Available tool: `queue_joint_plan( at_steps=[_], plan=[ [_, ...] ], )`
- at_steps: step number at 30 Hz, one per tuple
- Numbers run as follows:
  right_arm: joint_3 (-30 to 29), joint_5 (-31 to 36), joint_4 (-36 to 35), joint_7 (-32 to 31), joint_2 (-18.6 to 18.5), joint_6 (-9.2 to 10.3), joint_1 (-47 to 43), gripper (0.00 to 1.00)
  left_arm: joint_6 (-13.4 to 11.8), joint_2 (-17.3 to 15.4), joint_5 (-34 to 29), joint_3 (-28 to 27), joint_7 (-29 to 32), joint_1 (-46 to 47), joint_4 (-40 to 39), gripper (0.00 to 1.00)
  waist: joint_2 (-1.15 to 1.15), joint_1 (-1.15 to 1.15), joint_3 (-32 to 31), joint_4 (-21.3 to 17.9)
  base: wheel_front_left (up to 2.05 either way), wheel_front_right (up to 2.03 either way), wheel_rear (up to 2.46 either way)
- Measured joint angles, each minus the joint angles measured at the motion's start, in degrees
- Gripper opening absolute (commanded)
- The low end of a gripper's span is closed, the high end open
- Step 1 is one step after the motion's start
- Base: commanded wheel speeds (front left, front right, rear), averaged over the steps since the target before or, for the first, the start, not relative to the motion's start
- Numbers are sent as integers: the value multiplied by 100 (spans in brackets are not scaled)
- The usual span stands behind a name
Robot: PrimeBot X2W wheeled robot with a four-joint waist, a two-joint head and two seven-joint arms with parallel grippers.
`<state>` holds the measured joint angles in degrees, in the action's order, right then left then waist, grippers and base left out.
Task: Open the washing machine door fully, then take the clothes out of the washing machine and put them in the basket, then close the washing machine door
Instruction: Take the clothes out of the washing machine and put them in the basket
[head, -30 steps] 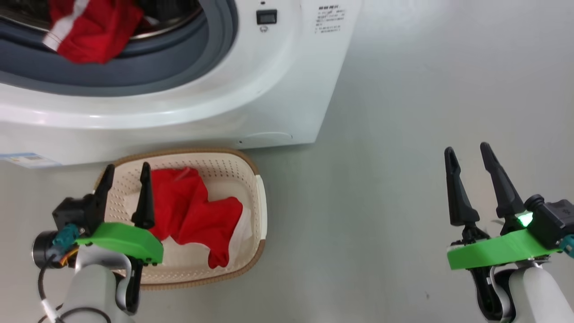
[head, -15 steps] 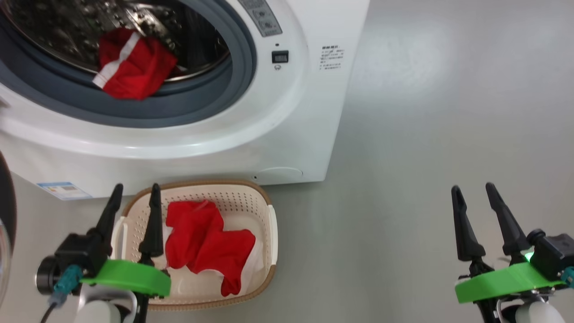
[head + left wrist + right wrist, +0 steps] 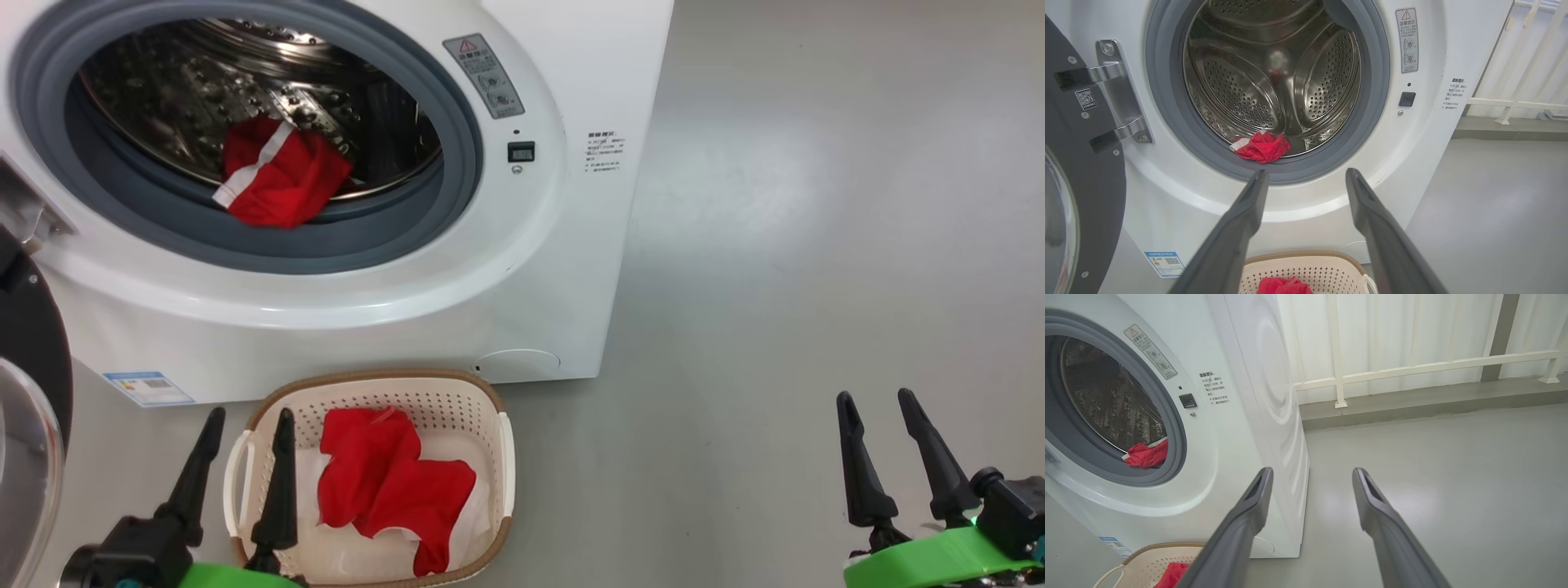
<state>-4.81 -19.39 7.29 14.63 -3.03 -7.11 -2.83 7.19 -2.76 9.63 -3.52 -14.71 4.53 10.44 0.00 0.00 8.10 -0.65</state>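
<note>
The white washing machine (image 3: 539, 269) stands with its door (image 3: 28, 408) swung open to the left; the black rim and glass also show in the left wrist view (image 3: 1081, 183). One red garment with a white band (image 3: 277, 171) lies at the drum's front lip (image 3: 1259, 147) (image 3: 1147, 454). Another red piece of the clothes (image 3: 392, 486) lies in the cream basket (image 3: 498, 457) on the floor before the machine. My left gripper (image 3: 249, 420) is open and empty over the basket's left edge. My right gripper (image 3: 880, 402) is open and empty, far right over bare floor.
Grey floor (image 3: 816, 245) stretches to the right of the machine. A white railing (image 3: 1412, 367) and a low kerb run along the far wall behind it. A blue label (image 3: 148, 389) marks the machine's lower left corner.
The head camera has tilted up, so machine, basket and both grippers sit lower in the picture and the drum and door edge come into view. Clothes keep their places, but both grippers have moved, the left one also up.
</note>
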Motion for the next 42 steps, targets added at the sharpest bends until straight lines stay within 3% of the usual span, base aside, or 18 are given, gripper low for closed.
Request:
queue_joint_plan(
  at_steps=[25, 42],
  plan=[
    [-4, 24, -25, 0, 12, 0, -35, 100, 33, 22, -5, -77, 0, -160, -234, 100, 0, 0, 229, -26, 0, 0, 0],
    [40, 21, -131, 1, 30, 0, 793, 100, 33, -31, -271, -34, -1, 2159, 802, 100, 0, 0, 1267, -59, 0, 0, 0]
  ],
)
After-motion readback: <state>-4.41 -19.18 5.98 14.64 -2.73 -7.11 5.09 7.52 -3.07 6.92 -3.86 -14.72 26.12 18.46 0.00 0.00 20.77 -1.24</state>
